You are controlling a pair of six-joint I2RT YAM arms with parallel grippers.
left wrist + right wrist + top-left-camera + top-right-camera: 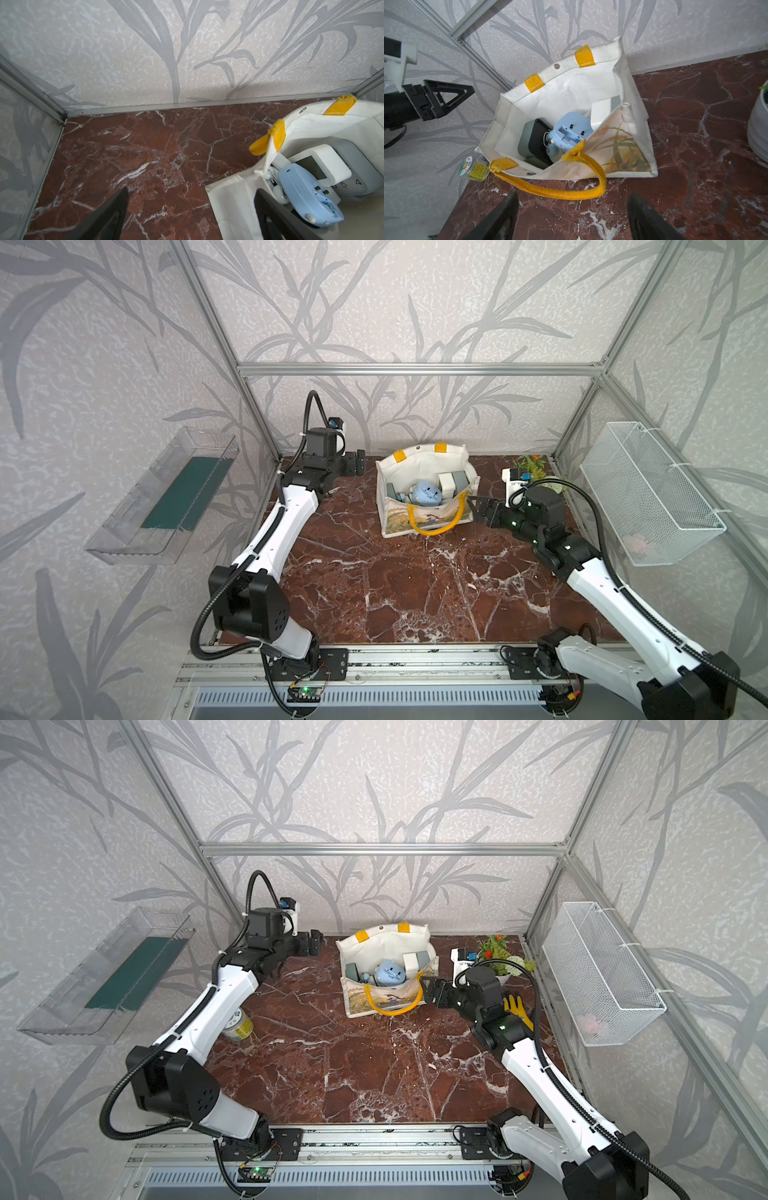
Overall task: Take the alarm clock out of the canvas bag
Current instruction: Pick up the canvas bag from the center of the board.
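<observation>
1. The canvas bag stood open on the bench near the back wall. Its printed side faced the robot, and one yellow handle drooped over that side.
2. The light-blue alarm clock lay inside the bag with its back face upward. It sat between a white clock and a grey-green clock.
3. The left fingers were apart and empty, hovering just beside the bag's left end and outside it. The bag wall stood between them and the alarm clock.
4. The right fingers were also apart and empty, raised by the bag's right end. I could not tell whether they touched the cloth.
5. The right wrist view looked down into the bag's mouth and showed the alarm clock's knobs and open battery bay. The drooped handle lay just beyond the fingertips.
6. The left wrist view alone showed dial numerals on a clock behind the white one.
7. In a top view, a yellow-labelled jar showed beside the left arm and a yellow glove beside the right arm.
</observation>
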